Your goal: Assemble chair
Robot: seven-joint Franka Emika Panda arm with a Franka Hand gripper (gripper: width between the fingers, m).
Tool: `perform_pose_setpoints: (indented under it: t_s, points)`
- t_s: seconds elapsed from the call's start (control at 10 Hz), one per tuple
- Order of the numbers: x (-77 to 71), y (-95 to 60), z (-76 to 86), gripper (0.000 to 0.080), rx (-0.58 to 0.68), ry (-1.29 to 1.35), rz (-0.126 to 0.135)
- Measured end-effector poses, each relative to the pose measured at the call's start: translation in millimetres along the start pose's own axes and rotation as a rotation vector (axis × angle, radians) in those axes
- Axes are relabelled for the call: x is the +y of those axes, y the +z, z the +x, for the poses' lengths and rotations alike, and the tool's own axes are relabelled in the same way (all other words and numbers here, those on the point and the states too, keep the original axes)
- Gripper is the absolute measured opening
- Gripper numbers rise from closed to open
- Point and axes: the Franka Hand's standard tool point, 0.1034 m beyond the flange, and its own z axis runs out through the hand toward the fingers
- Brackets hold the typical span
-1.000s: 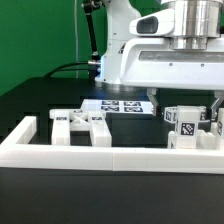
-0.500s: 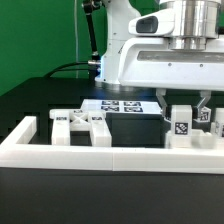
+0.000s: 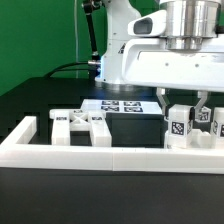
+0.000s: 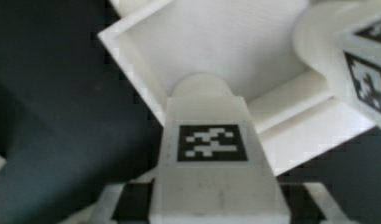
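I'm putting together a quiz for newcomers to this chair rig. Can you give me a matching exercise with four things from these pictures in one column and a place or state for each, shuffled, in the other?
Things:
1. gripper
2. marker board
3. cross-braced chair part
4. border frame

Places and states:
A. lies flat behind the cross-braced chair part
B. runs along the front of the exterior view
C. shut on a tagged chair part
D. stands at the exterior view's left, untouched

Pairs: 1-C, 2-A, 3-D, 4-B
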Motion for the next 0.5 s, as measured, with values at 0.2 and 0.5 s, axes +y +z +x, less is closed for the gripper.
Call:
perform_pose_setpoints:
  t_s: [0.2,0.5]
  points:
    - [-1.8,0.4,-1.7,0.029,0.0,0.293,0.009]
    - [-2.9,0.3,-2.3,0.029,-0.009,0.654,0.023]
